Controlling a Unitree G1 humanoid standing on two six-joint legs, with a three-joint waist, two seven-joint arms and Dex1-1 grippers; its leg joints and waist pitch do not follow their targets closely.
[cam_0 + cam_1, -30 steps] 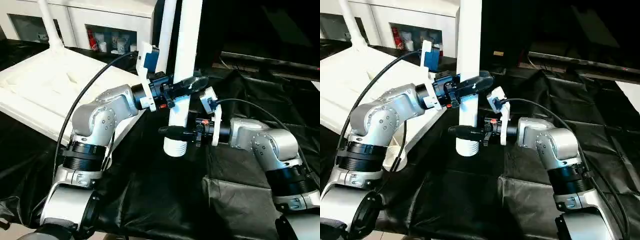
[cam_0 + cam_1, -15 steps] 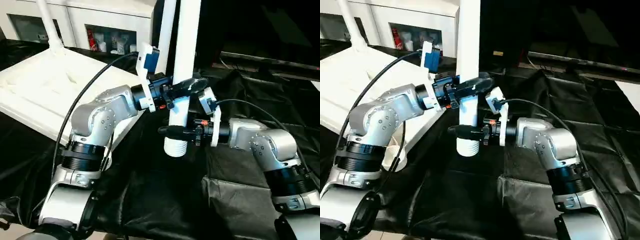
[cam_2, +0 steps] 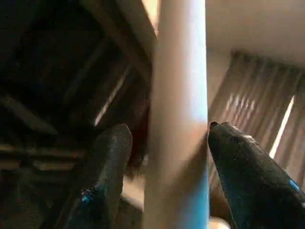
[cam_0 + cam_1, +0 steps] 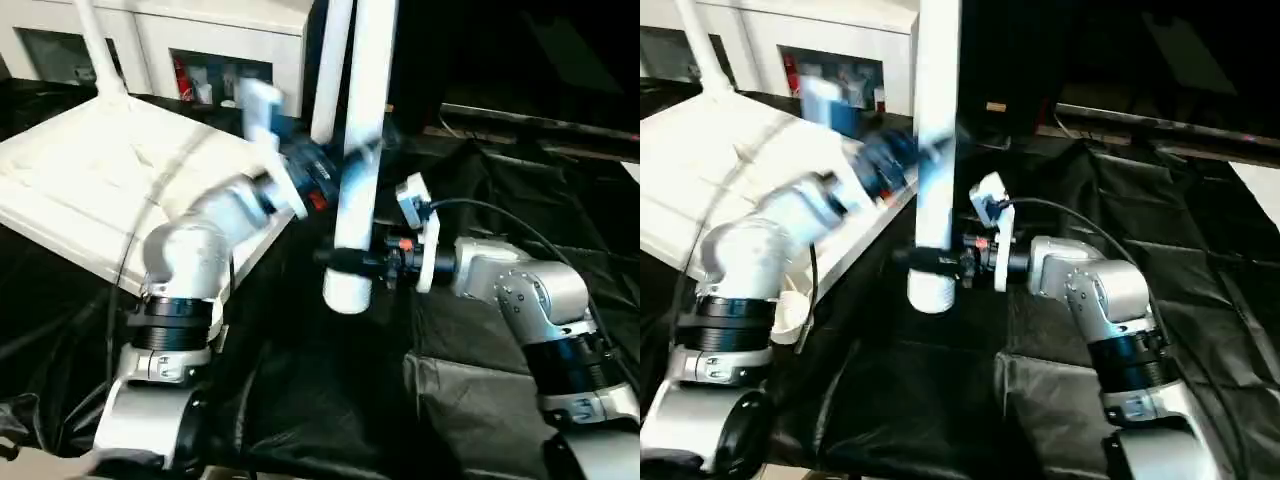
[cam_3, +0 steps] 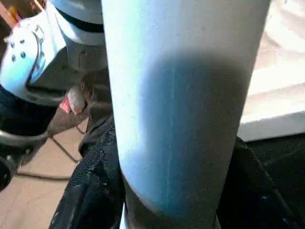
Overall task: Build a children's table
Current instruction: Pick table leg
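Nearest, the right gripper squeezes one white leg near its bottom end, holding it upright over the black bench. Higher up, the left gripper is blurry (its fingers sit on both sides of the leg, a small gap showing). Behind lies the white tabletop, with two more legs standing up, their tops cut off.

Both forearms are silver, rounded castings with black ribbed joint rings — the right forearm shows it well. A white bracket tops its wrist, trailing a black cable. Each end effector has black fingers.
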